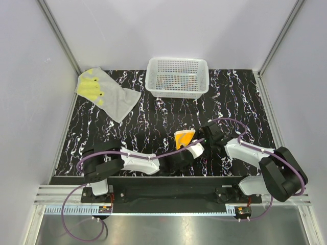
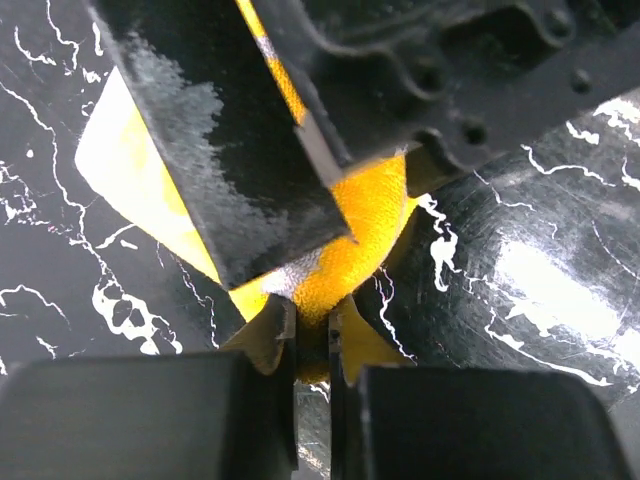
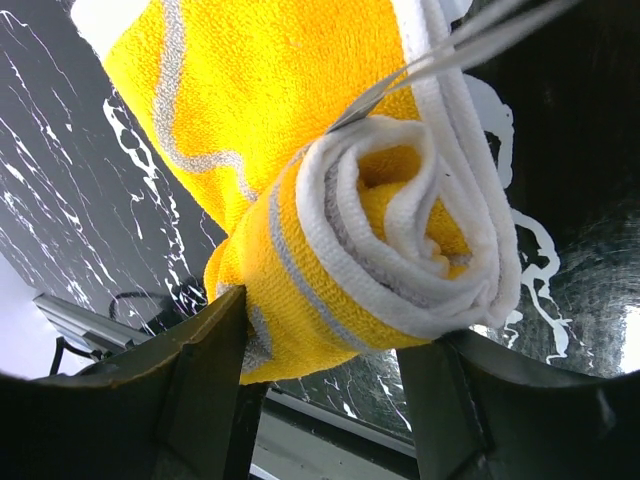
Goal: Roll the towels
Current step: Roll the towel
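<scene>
The orange towel (image 1: 184, 138) lies near the table's front edge, between the two arms. One end is wound into a tight roll with a white border (image 3: 400, 230), and a flat tail (image 3: 240, 100) still trails out. My right gripper (image 1: 205, 137) is part open around that roll, its fingers (image 3: 205, 370) on either side of the cloth. My left gripper (image 2: 312, 322) is shut on a small fold of the orange cloth (image 2: 360, 220). The grey towel with yellow-green blotches (image 1: 104, 92) lies spread flat at the far left corner, away from both grippers.
A white perforated basket (image 1: 177, 76) stands at the back centre of the black marbled table (image 1: 153, 122). Grey walls with metal posts close in the left, right and back. The table's front edge and a metal rail run just under the arms.
</scene>
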You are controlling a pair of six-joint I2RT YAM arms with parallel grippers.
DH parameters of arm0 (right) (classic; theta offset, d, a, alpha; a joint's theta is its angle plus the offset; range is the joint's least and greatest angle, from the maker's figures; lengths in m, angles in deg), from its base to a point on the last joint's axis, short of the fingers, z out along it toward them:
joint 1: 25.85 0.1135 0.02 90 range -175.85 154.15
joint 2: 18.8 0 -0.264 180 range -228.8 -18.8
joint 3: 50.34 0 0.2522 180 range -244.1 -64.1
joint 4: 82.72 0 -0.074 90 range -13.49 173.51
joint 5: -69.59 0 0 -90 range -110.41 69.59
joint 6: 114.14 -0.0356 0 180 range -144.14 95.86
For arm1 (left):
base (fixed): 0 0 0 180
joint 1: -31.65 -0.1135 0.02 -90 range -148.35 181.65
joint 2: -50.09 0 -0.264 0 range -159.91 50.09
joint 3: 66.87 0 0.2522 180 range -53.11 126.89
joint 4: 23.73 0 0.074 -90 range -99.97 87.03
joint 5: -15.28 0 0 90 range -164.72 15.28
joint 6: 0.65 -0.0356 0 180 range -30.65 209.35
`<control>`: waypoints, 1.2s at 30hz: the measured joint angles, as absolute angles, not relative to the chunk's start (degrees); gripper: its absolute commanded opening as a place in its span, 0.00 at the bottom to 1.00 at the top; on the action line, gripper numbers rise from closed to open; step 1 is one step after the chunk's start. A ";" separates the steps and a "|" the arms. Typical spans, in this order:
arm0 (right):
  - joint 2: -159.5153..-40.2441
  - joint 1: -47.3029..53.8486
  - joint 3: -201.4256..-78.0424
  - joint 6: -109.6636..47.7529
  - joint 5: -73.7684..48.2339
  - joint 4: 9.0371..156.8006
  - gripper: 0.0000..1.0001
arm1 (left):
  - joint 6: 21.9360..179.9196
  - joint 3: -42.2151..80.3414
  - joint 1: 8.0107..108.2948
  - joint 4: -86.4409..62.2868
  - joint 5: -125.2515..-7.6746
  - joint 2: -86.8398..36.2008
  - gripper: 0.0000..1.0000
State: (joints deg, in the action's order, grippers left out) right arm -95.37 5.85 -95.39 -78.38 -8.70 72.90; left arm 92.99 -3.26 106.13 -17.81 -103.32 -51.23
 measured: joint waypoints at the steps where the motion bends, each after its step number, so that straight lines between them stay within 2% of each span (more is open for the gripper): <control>1: -95.37 5.83 -95.34 -78.36 -8.73 72.97 0.66 | 92.94 -3.28 105.96 -17.79 -102.69 -51.12 0.00; 6: -95.37 5.81 -95.58 -77.99 -8.70 72.64 0.69 | 93.40 -3.15 104.12 -16.19 -97.16 -50.09 0.00; 11: -94.33 5.81 -97.03 -76.46 -9.40 67.53 0.91 | 96.07 -1.16 102.48 -12.04 -88.99 -49.18 0.00; 15: -89.91 5.98 -98.21 -75.01 -12.16 58.65 1.00 | 99.09 -1.01 101.06 -9.98 -79.41 -47.60 0.00; 21: -83.13 5.81 -103.30 -74.34 -21.45 48.62 1.00 | 102.30 2.31 99.33 -4.54 -69.05 -48.65 0.00; 30: -79.48 0.60 -104.59 -74.53 -30.91 39.75 1.00 | 105.80 4.50 96.25 -5.48 -54.43 -52.24 0.00; 36: -65.23 0.25 -104.35 -74.86 -32.86 39.70 1.00 | 109.18 4.50 90.18 -5.15 -42.98 -54.23 0.00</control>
